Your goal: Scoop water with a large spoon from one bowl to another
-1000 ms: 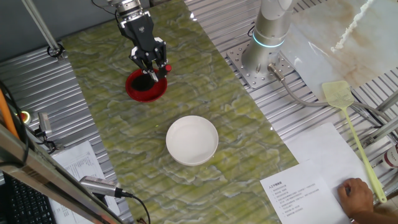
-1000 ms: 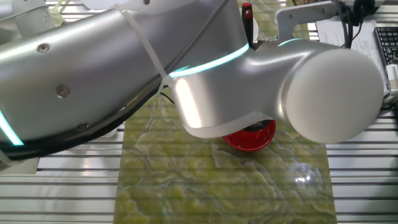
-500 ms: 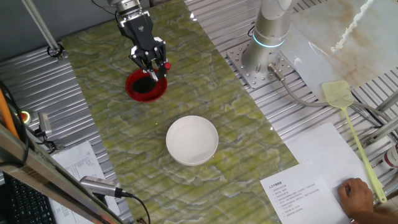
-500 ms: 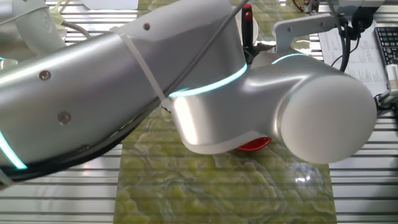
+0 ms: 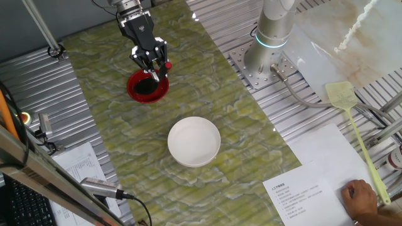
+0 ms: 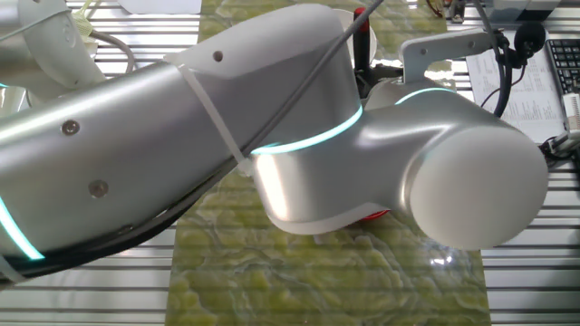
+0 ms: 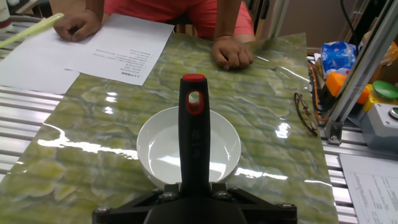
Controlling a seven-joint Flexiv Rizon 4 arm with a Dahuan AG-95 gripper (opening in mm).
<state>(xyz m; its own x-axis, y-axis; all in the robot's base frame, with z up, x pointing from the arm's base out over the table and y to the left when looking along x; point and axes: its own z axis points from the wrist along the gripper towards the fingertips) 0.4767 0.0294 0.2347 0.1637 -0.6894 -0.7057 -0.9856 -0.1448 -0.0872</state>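
- Fingers (image 5: 152, 65) pinch the black handle of the large spoon (image 7: 194, 140), seen in the hand view rising straight up from between them, its red tip (image 7: 193, 79) farthest from the grip.
- From one fixed view, the fingers hang directly over the red bowl (image 5: 147, 87), and the spoon's dark head reaches down from them into that bowl; whether it touches the bottom cannot be told.
- Any water in the red bowl is too dark and small to make out.
- Beyond the handle in the hand view sits the white bowl (image 7: 188, 148), upright on the green marbled tabletop (image 7: 87, 162), apart from the fingers; its inside is glossy, though liquid there cannot be confirmed.
- In one fixed view the white bowl (image 5: 194, 141) lies well apart from the red bowl, nearer the camera than the fingers.
- Farther out from the fingers in the hand view, a printed sheet of paper (image 7: 126, 48) lies at the tabletop's far edge.
- A person's hand (image 7: 232, 53) rests on the tabletop just beside that sheet, and another hand (image 7: 78, 25) rests on the paper itself.
- A yellow-green fly swatter (image 5: 353, 125) lies off the tabletop on the metal slats.
- The other fixed view is filled by the silver arm (image 6: 272, 154), with only a red sliver of bowl showing below it.
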